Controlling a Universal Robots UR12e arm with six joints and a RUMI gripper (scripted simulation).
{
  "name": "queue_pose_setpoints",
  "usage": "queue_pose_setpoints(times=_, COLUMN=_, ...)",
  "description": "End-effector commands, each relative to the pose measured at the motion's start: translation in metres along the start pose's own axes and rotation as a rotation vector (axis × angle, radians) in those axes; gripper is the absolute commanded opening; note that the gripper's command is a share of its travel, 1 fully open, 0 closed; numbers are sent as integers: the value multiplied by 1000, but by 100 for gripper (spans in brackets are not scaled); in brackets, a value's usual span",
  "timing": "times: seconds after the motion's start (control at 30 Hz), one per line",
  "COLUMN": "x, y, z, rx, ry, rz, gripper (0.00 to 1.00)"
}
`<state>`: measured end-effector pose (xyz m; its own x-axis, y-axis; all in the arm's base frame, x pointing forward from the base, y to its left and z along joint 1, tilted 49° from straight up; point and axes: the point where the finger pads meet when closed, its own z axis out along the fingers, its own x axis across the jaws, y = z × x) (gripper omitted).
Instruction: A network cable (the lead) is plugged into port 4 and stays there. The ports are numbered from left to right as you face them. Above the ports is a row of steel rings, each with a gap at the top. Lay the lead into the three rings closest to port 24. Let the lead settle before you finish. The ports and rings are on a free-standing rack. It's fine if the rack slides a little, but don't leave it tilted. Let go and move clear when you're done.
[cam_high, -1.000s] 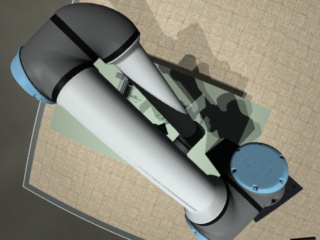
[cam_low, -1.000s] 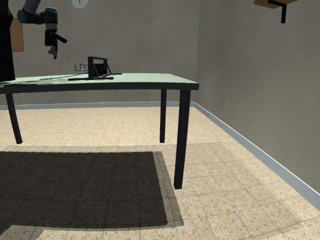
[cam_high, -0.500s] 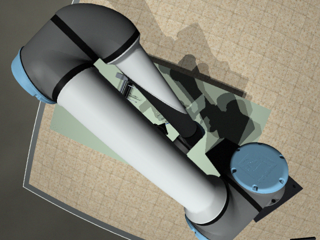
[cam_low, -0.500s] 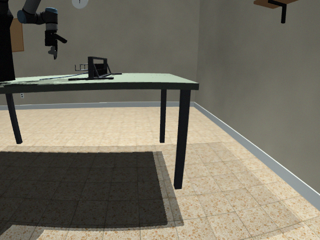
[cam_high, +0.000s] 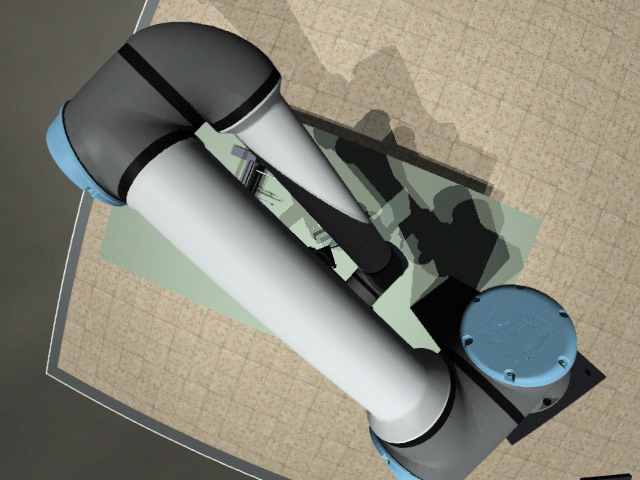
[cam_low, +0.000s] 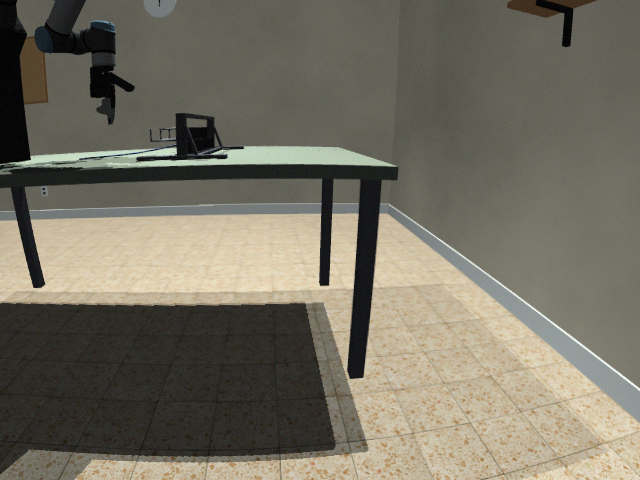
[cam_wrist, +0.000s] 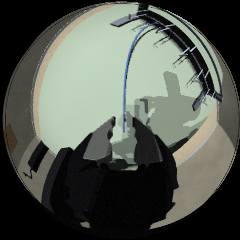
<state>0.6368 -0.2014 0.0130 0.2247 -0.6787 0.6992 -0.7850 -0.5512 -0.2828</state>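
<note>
The arm is folded over the table (cam_low: 289, 157), with the upper arm and forearm doubled back on each other in the top view and the wrist pointed straight down. The gripper (cam_low: 108, 112) is held well above the tabletop, out from the rack (cam_low: 196, 135) toward the table's left end in the exterior view. Its jaws are set narrow, with a small gap between them, and nothing is gripped. In the wrist view the blue lead (cam_wrist: 128, 75) is seen lying on the green tabletop; it runs from below the fingers in a gentle curve up to the rack (cam_wrist: 192, 42), where it is plugged in near one end. The rings (cam_wrist: 186, 54) are seen as small steel loops along the rack's front, and no lead is seen lying in them. The rack stands upright near the table's far edge.
</note>
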Motion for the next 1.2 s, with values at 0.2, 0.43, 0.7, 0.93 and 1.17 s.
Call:
queue_pose_setpoints(times=0.2, x=0, y=0, z=36, rx=1, ry=0, rz=0, gripper=20)
queue_pose_setpoints(times=0.43, x=0, y=-1, z=58, rx=1, ry=0, rz=0, gripper=20)
queue_pose_setpoints(times=0.7, x=-1, y=-1, z=90, rx=1, ry=0, rz=0, gripper=20)
queue_pose_setpoints(times=0.93, x=-1, y=-1, z=109, rx=1, ry=0, rz=0, gripper=20)
queue_pose_setpoints(times=1.17, x=-1, y=-1, z=115, rx=1, ry=0, rz=0, gripper=20)
